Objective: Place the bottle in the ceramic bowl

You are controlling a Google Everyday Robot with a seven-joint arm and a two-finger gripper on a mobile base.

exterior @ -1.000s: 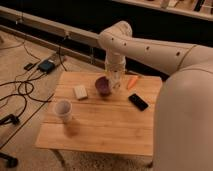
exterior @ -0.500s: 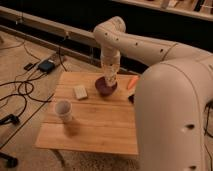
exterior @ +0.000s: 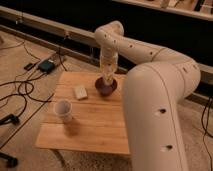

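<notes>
A light wooden table (exterior: 95,127) is seen carrying a white cup (exterior: 63,110) near its front left, a small pale block (exterior: 80,92) set farther back, and the ceramic bowl (exterior: 104,91) by its rear edge, over which the gripper (exterior: 108,78) is held.

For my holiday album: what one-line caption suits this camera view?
Robot arm reaches down, its gripper at the maroon ceramic bowl on a wooden table, white cup nearby.

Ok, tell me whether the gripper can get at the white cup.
Probably yes. The gripper sits at the ceramic bowl. The white cup stands upright on the table nearer the front, with only a small tan block lying low roughly between them.
</notes>
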